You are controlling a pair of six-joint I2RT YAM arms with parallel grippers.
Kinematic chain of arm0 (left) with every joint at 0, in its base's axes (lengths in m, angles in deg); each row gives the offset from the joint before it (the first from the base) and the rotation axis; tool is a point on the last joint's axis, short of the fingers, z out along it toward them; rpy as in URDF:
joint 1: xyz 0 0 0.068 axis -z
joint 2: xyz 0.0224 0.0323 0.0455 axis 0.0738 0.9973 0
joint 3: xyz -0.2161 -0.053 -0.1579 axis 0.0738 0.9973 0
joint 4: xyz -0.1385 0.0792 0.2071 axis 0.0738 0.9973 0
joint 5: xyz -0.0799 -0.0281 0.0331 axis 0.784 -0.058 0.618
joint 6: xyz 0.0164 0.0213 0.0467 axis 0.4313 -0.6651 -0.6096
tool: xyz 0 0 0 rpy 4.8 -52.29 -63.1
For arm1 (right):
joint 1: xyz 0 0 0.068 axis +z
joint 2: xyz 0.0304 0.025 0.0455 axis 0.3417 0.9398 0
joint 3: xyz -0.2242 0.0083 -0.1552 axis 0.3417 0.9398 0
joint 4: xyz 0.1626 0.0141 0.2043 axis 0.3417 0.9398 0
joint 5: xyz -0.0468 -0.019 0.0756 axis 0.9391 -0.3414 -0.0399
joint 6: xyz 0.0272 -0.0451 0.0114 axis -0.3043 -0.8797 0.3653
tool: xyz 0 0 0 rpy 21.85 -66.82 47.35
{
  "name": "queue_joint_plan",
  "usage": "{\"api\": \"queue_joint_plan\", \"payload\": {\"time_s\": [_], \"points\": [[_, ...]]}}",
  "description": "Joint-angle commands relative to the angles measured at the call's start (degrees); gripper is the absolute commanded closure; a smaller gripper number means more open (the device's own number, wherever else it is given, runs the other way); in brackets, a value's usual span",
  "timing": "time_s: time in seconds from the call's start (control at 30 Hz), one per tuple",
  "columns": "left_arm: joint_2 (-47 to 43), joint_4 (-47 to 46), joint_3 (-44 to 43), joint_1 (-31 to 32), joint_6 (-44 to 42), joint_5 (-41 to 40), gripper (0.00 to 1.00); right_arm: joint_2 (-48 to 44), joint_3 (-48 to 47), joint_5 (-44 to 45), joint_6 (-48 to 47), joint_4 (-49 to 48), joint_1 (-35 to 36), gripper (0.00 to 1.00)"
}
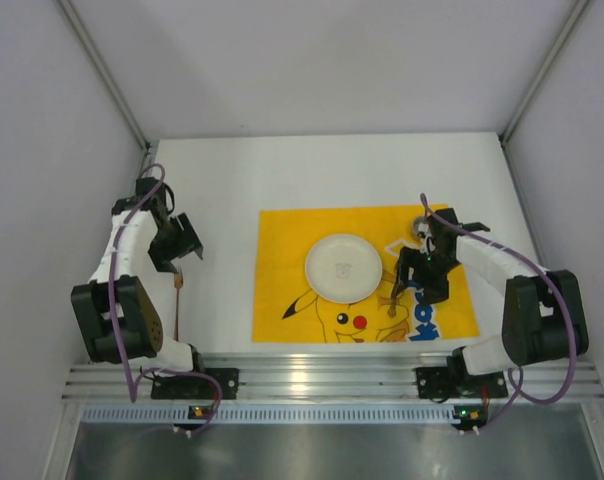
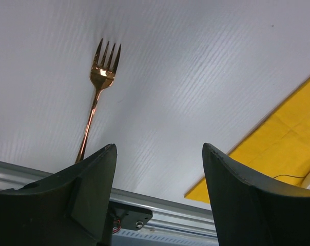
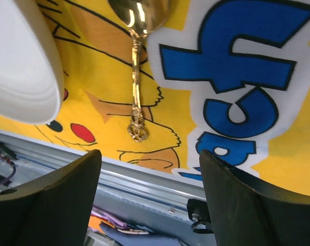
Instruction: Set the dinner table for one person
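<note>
One dinner table (image 1: 222, 170), rail along its near edge; yellow mat (image 1: 282, 235) toward the near-right corner bears the plate (image 1: 343, 266). Left gripper (image 2: 160, 151) and right gripper (image 3: 150, 156) both spread, empty. Fork (image 2: 96, 97), near the left edge, likely comes next and needs a handle pinch; spoon (image 3: 135, 66) lies beside the plate.

Plate (image 1: 343, 266) near spoon (image 3: 135, 77); fork (image 2: 95, 102) apart on table (image 1: 222, 180)

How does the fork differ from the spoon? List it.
The fork is coppery; the spoon is gold. The fork lies on the bare dinner table; the spoon lies on the yellow mat. The fork's handle is plain, the spoon's ornate. Both lie flat, handles toward the rail, ungripped.
</note>
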Motion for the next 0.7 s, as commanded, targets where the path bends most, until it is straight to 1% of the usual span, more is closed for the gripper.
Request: {"api": "queue_joint_plan", "payload": {"time_s": [0.0, 0.1, 0.23, 0.3, 0.47, 0.53, 0.67], "points": [[-1.6, 1.0, 0.0, -0.9, -1.3, -3.5, 0.27, -2.3, -2.7, 5.0, 0.7, 3.7, -0.8, 0.22], [-1.6, 1.1, 0.2, -1.3, -1.4, -5.5, 0.27, -3.5, -5.8, 6.5, 0.6, 5.9, -0.8, 0.22], [-1.4, 1.0, 1.1, -1.5, -1.6, -9.4, 0.28, -3.9, -10.2, 6.4, 0.1, 8.5, -0.8, 0.22], [-1.1, 0.2, 1.7, -1.8, -1.5, -10.0, 0.28, -3.8, -12.2, 6.3, -0.1, 9.2, -0.8, 0.22], [0.6, -2.6, 3.8, -2.1, -1.3, -11.1, 0.29, -3.4, -13.8, 5.6, -0.6, 9.7, -0.8, 0.23], [1.9, -3.5, 4.7, -2.3, -1.3, -11.4, 0.31, -3.4, -13.5, 5.2, -0.6, 9.7, -0.8, 0.23], [4.8, -6.1, 7.3, -3.2, -0.2, -11.4, 0.32, -3.3, -12.7, 4.1, -0.7, 8.8, -0.8, 0.23]]}}
